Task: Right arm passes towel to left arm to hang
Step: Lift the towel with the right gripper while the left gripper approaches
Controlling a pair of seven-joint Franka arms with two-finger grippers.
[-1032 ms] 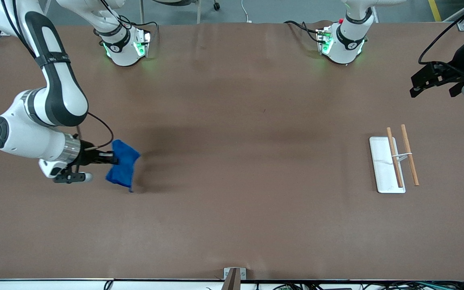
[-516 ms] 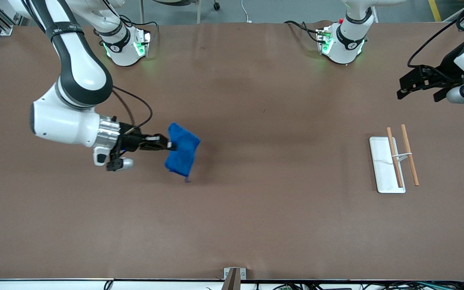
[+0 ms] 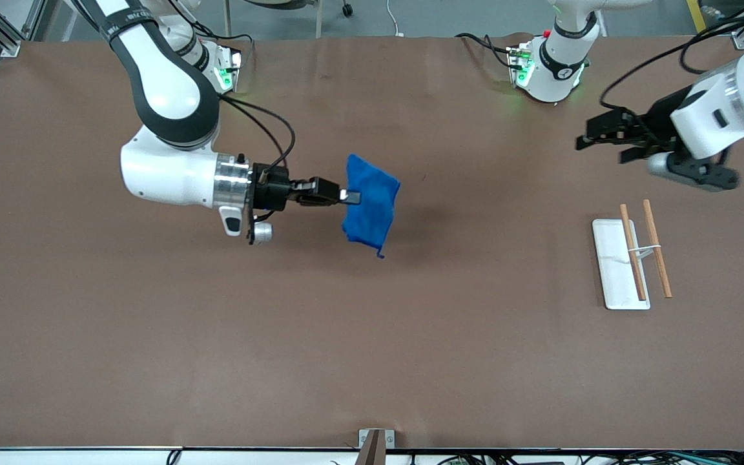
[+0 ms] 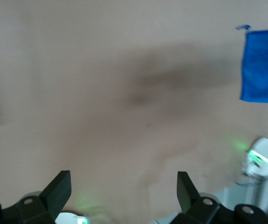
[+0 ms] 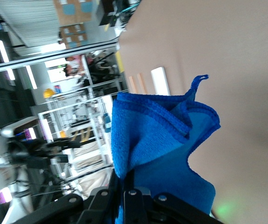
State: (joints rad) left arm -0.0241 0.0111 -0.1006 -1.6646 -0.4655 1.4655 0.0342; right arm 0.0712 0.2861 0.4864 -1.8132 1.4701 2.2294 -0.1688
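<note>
Carrying towel (image 3: 372,205) mid-bench, right gripper (image 3: 350,196) jaws clamped on it; left gripper (image 3: 595,140) jaws open, well apart toward rack (image 3: 630,261).

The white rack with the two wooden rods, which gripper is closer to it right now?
Left. The left gripper hangs open just above the rack, toward the bases; the right gripper holds the towel over mid-table.
</note>
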